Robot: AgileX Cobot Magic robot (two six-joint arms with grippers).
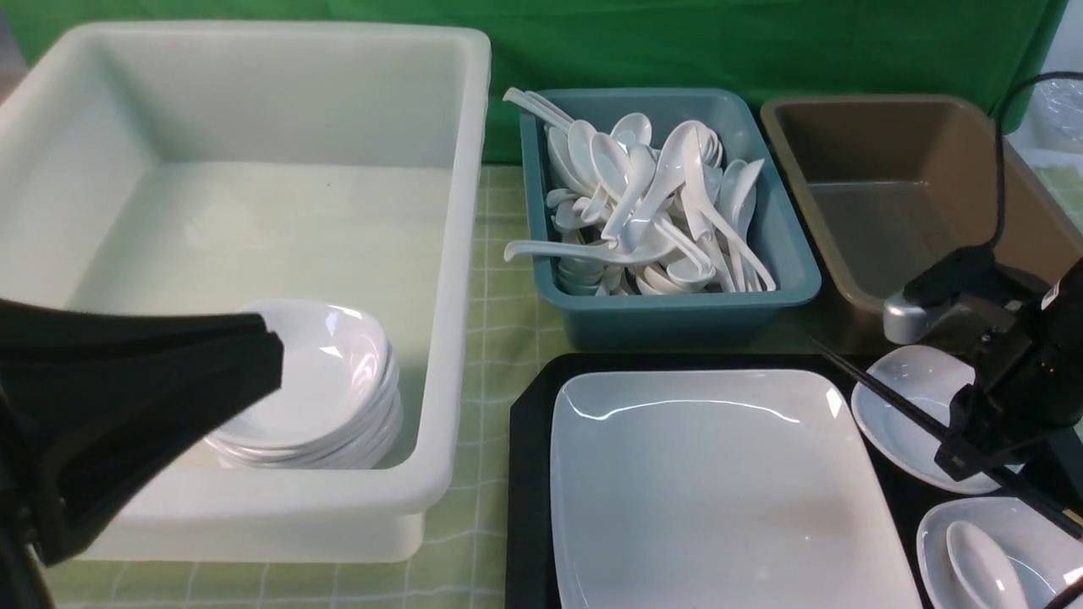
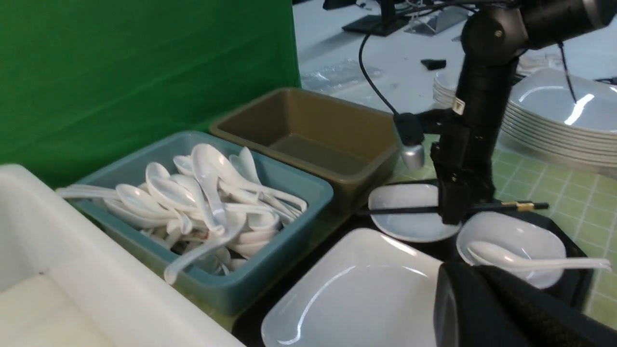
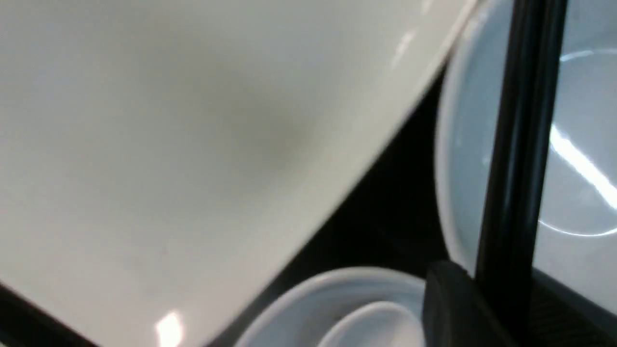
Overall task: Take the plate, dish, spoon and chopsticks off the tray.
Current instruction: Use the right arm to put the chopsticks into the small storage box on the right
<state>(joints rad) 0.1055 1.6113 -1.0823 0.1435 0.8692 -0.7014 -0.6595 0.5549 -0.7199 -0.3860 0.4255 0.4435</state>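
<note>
The large square glossy white plate (image 1: 711, 482) fills the lower middle of the front view, on the black textured plastic tray (image 1: 529, 474). At right, the thin black chopsticks (image 1: 880, 391) lie across a small white dish (image 1: 922, 376), with the right gripper (image 1: 960, 452) down on them; whether it clamps them I cannot tell. The white soup spoon (image 1: 981, 554) rests in a second small white dish (image 1: 1041, 558), lower right. The left gripper (image 1: 269, 347), closed and empty, shows lower left. A white label (image 1: 1053, 294) on the right arm is too small to read.
</note>
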